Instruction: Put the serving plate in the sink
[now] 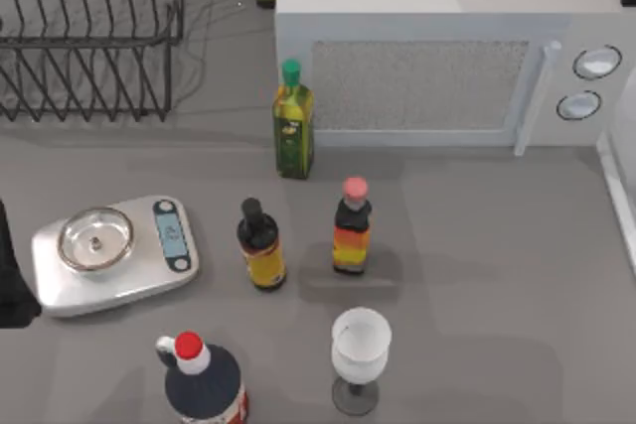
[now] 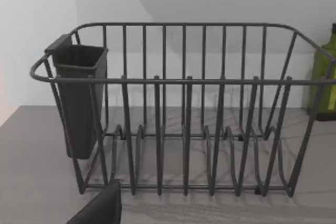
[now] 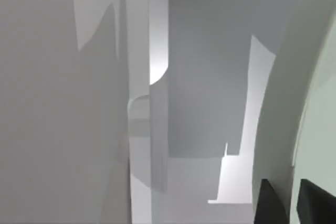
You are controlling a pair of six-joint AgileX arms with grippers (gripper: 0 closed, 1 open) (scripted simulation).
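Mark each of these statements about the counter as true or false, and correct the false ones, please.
1. The kitchen scale sits at the table's left side. True.
2. The dish rack is full of plates. False: its slots hold nothing; a dark cup hangs at one end.
3. The bottle with the green cap stands in front of the microwave. True.
4. The wine glass lies on its side. False: it stands upright, nearer the front edge than the pink-capped bottle.
5. The scale's steel pan carries a bottle. False: the pan is bare; the black-capped bottle stands on the table to the right of the scale.
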